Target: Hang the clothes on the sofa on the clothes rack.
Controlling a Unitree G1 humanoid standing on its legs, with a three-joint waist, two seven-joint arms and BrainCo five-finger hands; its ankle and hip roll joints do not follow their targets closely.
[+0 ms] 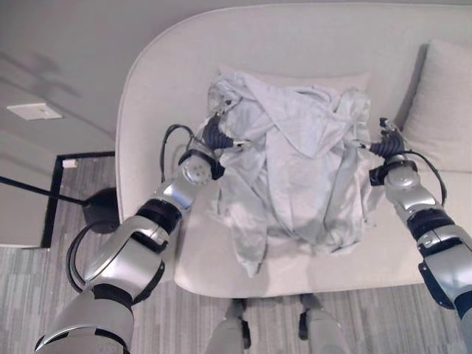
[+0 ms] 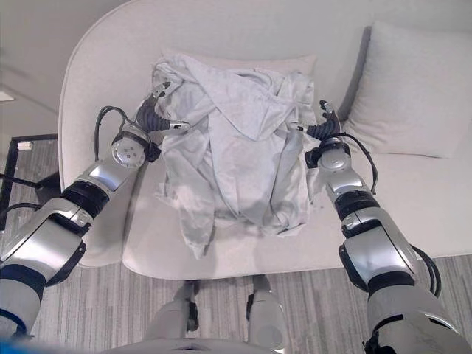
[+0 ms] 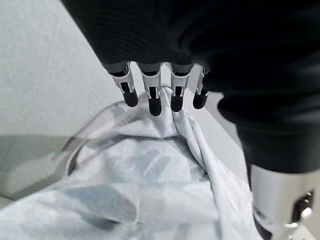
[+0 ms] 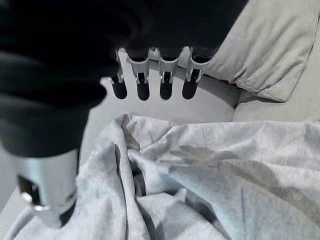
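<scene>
Both hands at the top corners of the grey garment heaped on the sofa.

Head views: the left hand (image 1: 214, 136) and right hand (image 2: 323, 125) flank the garment (image 1: 295, 169), which drapes down the sofa (image 1: 147, 88) seat toward the robot, long axis front to back. Left wrist view: fingers (image 3: 155, 97) are spread at the cloth's zipped edge, not yet pinching it. Right wrist view: fingers (image 4: 142, 82) are extended, hovering clear of the fabric just beneath; the left side needs closing next.
</scene>
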